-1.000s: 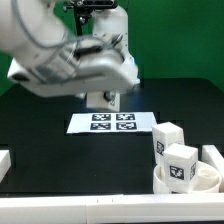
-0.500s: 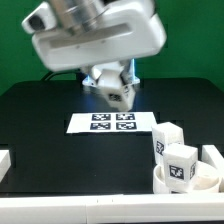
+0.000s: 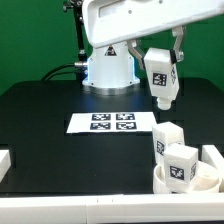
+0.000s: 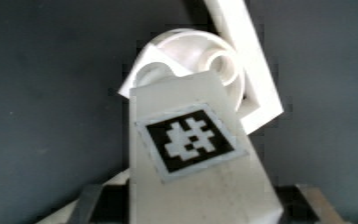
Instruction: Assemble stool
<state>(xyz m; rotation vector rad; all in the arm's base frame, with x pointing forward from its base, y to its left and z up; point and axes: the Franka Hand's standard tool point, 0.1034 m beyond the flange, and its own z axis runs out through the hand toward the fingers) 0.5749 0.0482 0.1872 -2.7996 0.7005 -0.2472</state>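
A stool leg [image 3: 160, 73] is held clamped in the gripper [image 3: 158, 50], long axis upright, above and slightly far of the seat disc [image 3: 190, 178], which lies at the exterior view's near right with two legs [image 3: 172, 152] already standing in it.

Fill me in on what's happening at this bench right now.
The Franka arm is putting a stool together. Its claw holds a white tagged leg in the air, above and behind the round seat disc, which sits at the front on the exterior view's right. Two legs already stand upright in the seat. In the wrist view the held leg points toward the seat below. The marker board lies flat mid-table.
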